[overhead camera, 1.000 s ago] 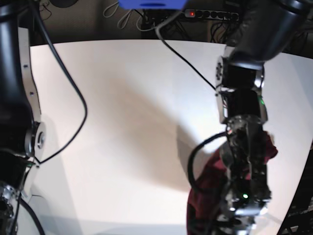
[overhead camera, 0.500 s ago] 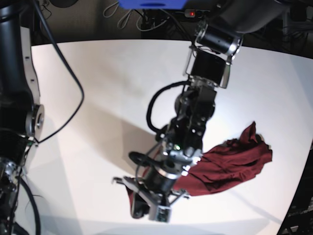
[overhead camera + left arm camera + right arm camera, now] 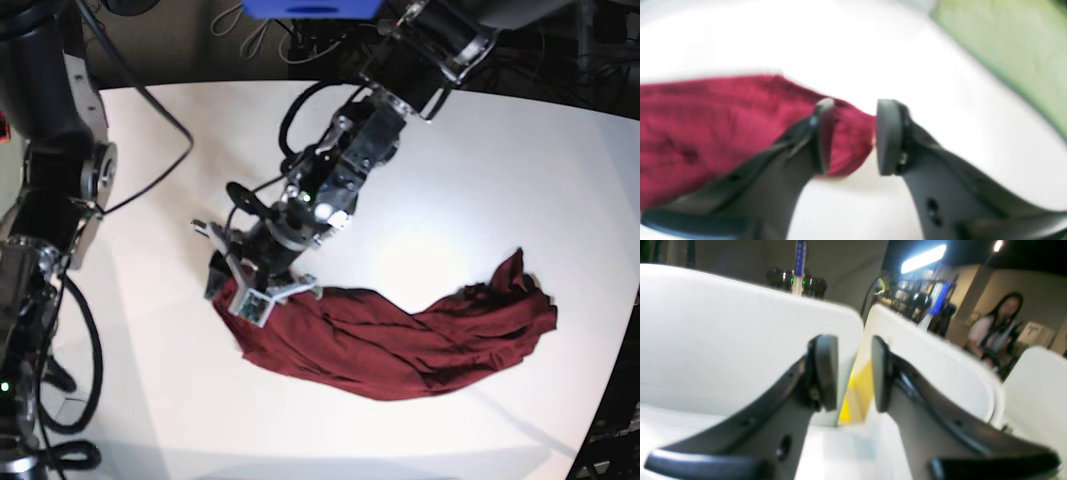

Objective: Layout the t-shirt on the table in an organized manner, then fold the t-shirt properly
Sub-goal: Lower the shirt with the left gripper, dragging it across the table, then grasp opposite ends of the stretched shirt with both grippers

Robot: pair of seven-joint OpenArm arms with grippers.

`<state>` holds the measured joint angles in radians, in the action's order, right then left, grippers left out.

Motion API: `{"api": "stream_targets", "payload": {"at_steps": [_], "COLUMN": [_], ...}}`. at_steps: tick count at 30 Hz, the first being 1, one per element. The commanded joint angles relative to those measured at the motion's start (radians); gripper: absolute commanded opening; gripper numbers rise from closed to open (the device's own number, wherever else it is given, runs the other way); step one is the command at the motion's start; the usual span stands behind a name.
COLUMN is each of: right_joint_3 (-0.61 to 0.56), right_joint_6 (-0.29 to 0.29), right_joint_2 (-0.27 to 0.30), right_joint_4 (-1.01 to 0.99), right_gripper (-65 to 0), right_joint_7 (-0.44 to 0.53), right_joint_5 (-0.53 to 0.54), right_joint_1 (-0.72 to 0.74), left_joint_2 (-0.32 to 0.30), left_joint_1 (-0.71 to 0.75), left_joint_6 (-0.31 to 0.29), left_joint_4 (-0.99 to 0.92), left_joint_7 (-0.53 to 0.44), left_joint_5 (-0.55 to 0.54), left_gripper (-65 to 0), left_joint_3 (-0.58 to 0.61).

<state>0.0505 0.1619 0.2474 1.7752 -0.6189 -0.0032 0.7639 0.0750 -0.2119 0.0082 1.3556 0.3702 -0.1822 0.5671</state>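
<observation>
The left pincer (image 3: pixel 245 290) hovers at the near-left end of the t-shirt (image 3: pixel 400 335), its pads (image 3: pixel 822 133) spread apart with a lobe of maroon cloth between them (whether the cloth is gripped or just released, I cannot tell). The garment lies on the tabletop (image 3: pixel 180 140) as a long rumpled band, its long axis running from that pincer away toward the right edge of the base view. The right pincer (image 3: pixel 848 373) stands spread and empty, well away from the cloth, so the left arm is the nearer. Half a second ago the shirt lay bunched further right; it now stretches longer.
</observation>
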Motion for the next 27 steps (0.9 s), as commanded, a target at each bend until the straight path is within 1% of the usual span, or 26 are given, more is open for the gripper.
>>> {"api": "stream_targets", "payload": {"at_steps": [1,5,9,11,15,18,19,24,27], "right_joint_3": [0.013,0.045,0.065,0.065,0.065,0.078,0.082,0.139,0.151], "right_joint_6": [-0.003,-0.003,-0.003,-0.003,-0.003,-0.003,-0.003,-0.003,-0.003], "right_joint_2": [0.002,-0.021,-0.027,-0.049,-0.087,-0.130,-0.156,-0.262,-0.322], "right_joint_4": [0.021,0.036,0.091,0.120,0.156,0.154,0.147,0.107,0.093], "right_gripper": [-43.7,-38.9,-36.2,-36.0,-36.0,-36.0,-36.0,-35.9,-35.9], "right_joint_7": [0.031,0.023,0.021,0.021,0.021,0.021,0.021,0.020,0.020], "right_joint_5": [-0.001,-0.001,-0.001,-0.004,-0.004,-0.004,-0.004,-0.001,0.001], "right_joint_1": [0.021,-0.057,-0.157,-0.212,-0.346,-0.441,-0.469,-0.558,-0.628], "left_joint_2": [0.003,-0.025,-0.094,-0.145,-0.241,-0.292,-0.304,-0.312,-0.312], "left_joint_1": [-0.011,0.007,0.013,0.027,0.041,0.049,0.058,0.078,0.088], "left_joint_6": [-0.001,-0.003,-0.003,0.000,0.002,-0.003,-0.004,-0.004,-0.004], "left_joint_4": [0.020,0.022,0.071,0.111,0.169,0.201,0.210,0.227,0.221], "left_joint_7": [-0.023,-0.023,-0.023,-0.024,-0.027,-0.026,-0.024,-0.024,-0.024], "left_joint_5": [-0.003,-0.003,-0.003,-0.003,-0.003,-0.003,-0.003,0.003,0.005], "left_gripper": [-40.0,-32.8,-24.1,-22.4,-22.4,-22.4,-22.4,-22.3,-22.3], "left_joint_3": [0.012,0.075,0.110,0.101,0.017,-0.083,-0.117,-0.224,-0.318]}}
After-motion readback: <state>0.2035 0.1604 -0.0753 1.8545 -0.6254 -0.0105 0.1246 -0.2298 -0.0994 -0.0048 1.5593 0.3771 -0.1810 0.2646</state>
